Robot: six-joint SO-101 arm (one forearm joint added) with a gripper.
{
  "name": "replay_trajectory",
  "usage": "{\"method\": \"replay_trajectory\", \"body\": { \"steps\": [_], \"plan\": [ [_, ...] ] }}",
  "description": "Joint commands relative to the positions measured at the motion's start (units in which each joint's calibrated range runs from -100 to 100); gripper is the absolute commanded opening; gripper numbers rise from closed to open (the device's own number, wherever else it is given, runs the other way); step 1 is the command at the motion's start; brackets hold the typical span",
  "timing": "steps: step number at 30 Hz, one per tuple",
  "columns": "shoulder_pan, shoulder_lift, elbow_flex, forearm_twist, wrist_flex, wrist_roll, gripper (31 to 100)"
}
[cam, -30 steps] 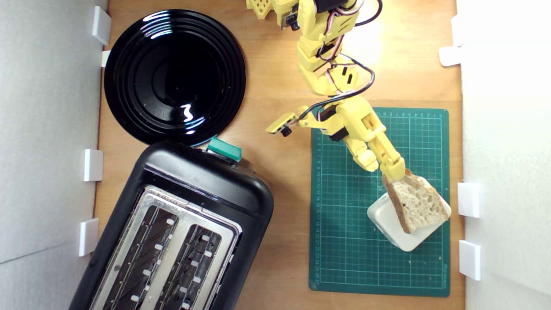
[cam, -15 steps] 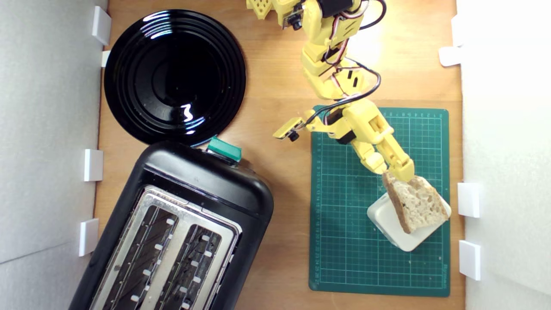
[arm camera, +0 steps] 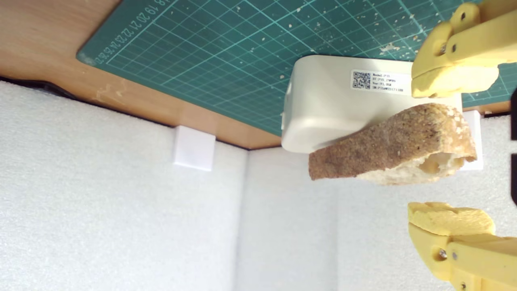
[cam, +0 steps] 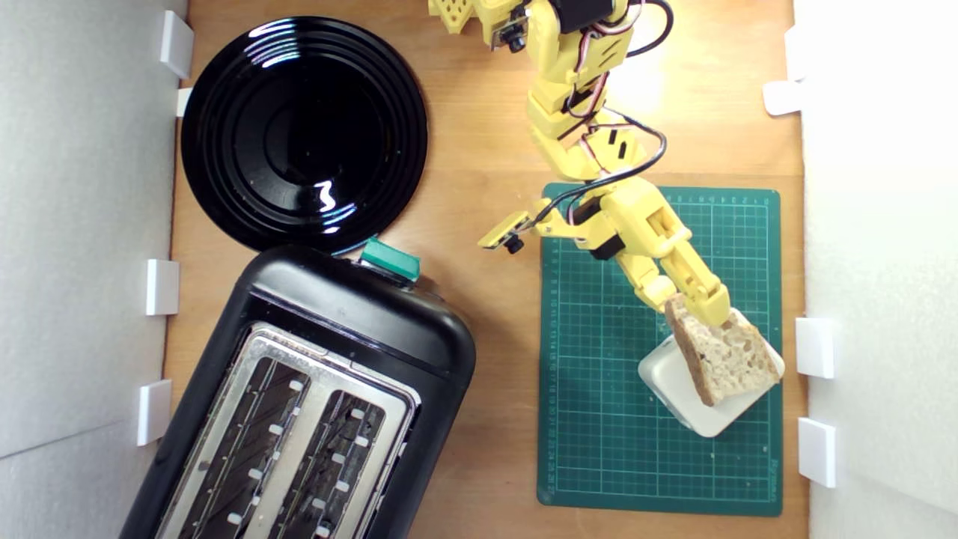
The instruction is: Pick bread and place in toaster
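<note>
The bread, a rustic wedge with holey pale crumb and floury brown crust, lies on a smooth cream-white rounded block on the gridded green cutting mat. We see its long axis run from the gripper toward the exterior view's lower right (narrow end nearest the fingers). The yellow plastic gripper stands apart, straddling that end; in the wrist view gaps show on both sides. The glossy black toaster sits well apart on the wooden counter.
</note>
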Motion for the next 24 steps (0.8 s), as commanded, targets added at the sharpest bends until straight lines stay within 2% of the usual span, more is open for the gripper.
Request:
{"method": "replay_trajectory", "body": {
  "steps": [1,24],
  "plan": [
    [-0.6,-0.5,-2.8,-0.6,-1.6,-0.2,87.2],
    [-0.6,3.9,-9.7,-0.6,-1.6,-0.2,87.2]
  ]
}}
